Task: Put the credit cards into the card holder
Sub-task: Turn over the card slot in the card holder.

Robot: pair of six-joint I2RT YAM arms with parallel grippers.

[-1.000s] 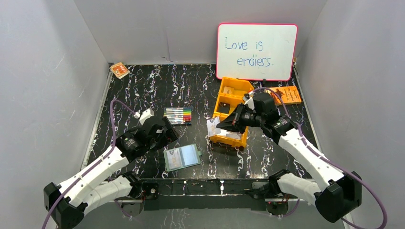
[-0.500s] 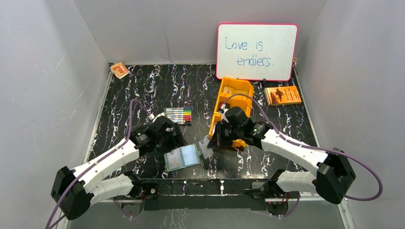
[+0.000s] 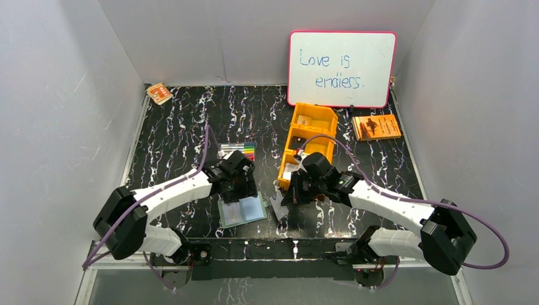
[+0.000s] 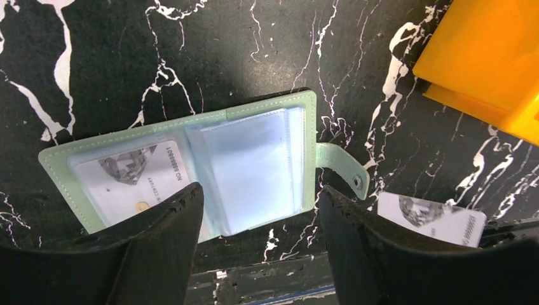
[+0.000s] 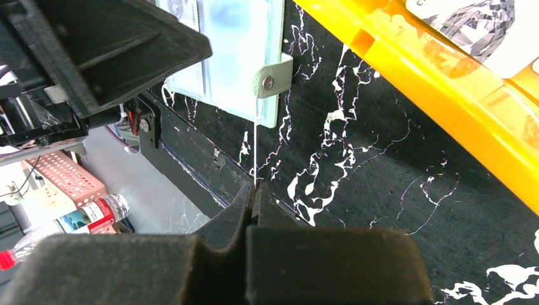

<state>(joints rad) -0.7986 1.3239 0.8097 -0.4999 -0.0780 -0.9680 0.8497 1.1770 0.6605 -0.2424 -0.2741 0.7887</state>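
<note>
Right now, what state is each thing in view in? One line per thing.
card holder: open, lying flat.
pocketed card: inside the card holder.
left gripper: open, over the card holder.
right gripper: shut on loose card.
orange bin: upright, holding spare cards.
whiteboard: upright, written on.

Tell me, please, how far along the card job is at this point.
Done: one card sits in a pocket of the open card holder. In hand: the right pincer is shut on a second card beside the holder's tab; the open left pincer straddles the holder. Left: pocket that card, then fetch at least one more card from the orange bin.
</note>
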